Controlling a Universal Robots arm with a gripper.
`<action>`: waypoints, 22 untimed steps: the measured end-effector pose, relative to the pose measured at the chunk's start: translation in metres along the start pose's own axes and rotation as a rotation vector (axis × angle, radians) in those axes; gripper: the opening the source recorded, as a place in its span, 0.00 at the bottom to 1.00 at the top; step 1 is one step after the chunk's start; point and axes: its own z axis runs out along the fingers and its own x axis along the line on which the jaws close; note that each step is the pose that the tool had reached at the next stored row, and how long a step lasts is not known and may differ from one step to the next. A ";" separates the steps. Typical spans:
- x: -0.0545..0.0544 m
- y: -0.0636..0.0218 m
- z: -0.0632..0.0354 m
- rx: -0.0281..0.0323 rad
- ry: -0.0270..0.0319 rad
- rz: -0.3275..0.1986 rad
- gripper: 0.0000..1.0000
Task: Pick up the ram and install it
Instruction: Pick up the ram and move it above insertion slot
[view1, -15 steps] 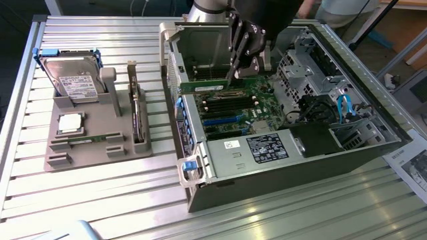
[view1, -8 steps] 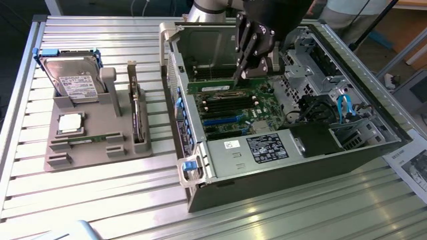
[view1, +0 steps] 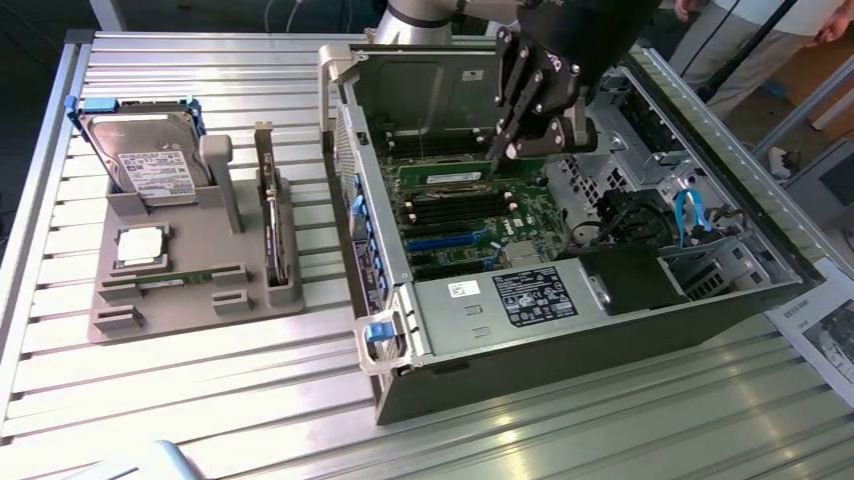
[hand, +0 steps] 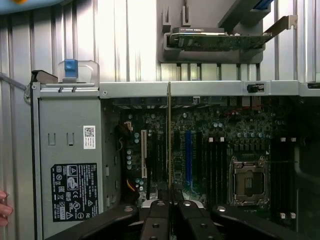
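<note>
The ram (view1: 447, 178) is a thin green stick held in my gripper (view1: 507, 152), which is shut on one end of it. It hangs inside the open computer case (view1: 400, 330), just above the motherboard (view1: 461, 235) and near the dark memory slots (view1: 447, 210). In the wrist view the ram (hand: 169, 140) shows edge-on as a thin line running out from between my fingers (hand: 155, 215), over the board beside the blue slot (hand: 188, 155). A second, like ram (view1: 180, 276) lies in the grey holder (view1: 200, 300) at the exterior view's left.
The grey holder also carries a hard drive (view1: 147, 160), a square silver processor (view1: 140, 245) and a dark card on edge (view1: 276, 240). The case walls, power supply (view1: 534, 295) and cables (view1: 687, 215) hem in the board. A hand (hand: 3, 207) rests beside the case.
</note>
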 end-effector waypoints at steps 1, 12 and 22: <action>0.000 -0.0016 -0.0001 0.0000 -0.0003 0.000 0.12; 0.001 -0.0099 -0.0004 -0.0001 -0.0018 0.000 0.12; 0.002 -0.0157 -0.0006 0.0000 -0.0018 0.000 0.12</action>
